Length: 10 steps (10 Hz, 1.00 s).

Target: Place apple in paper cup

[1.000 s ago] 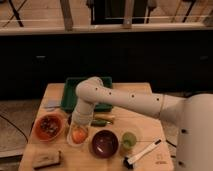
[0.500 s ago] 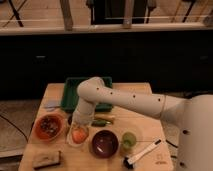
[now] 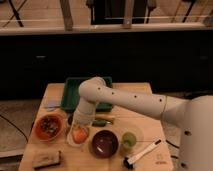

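Camera view: the arm (image 3: 125,102) enters from the 3 o'clock side, bends over the wooden surface (image 3: 55,92) and points down at the paper cup (image 3: 78,142), which stands at 7 o'clock from the surface centre. The gripper (image 3: 79,126) sits directly above the cup mouth. The wrist housing covers most of it, so whether it is open or closed, and whether it grips anything, cannot be told. An orange-red round object, read as the apple (image 3: 78,134), shows at the cup mouth just below the gripper; contact between the two cannot be made out. A green tray (image 3: 70,95) lies at 12 o'clock, partly hidden behind the arm. At 9 o'clock from the cup stands an orange bowl (image 3: 48,126) with unidentifiable contents; at 3 o'clock stands a dark bowl (image 3: 104,143). A brown block (image 3: 46,159) lies at 7 o'clock, near the bottom edge of the view.
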Motion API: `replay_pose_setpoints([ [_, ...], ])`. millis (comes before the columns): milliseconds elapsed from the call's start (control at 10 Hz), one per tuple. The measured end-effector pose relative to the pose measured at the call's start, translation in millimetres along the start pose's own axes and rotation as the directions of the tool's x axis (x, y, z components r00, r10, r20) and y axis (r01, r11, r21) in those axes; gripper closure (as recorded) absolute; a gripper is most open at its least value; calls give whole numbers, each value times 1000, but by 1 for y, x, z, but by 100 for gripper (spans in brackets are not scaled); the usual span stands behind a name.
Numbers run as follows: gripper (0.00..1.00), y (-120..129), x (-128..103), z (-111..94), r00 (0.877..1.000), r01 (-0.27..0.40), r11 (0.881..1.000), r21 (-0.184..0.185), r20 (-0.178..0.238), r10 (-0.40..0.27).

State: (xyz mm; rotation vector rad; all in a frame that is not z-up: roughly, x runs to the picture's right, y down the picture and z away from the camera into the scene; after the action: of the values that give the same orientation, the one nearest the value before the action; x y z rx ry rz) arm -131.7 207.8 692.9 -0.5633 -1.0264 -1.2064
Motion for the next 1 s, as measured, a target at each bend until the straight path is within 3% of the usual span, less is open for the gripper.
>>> replay_pose_setpoints([
  [100, 52, -2, 0, -1, 1000, 3, 1000, -6, 0, -3],
  [400, 25, -3, 1, -3, 1000, 4, 1000, -14, -5, -4],
  [500, 20, -5, 1, -3, 1000, 5, 1000, -17, -7, -5],
  [1000, 20, -9, 0, -5, 1000, 10, 999, -34, -9, -10],
])
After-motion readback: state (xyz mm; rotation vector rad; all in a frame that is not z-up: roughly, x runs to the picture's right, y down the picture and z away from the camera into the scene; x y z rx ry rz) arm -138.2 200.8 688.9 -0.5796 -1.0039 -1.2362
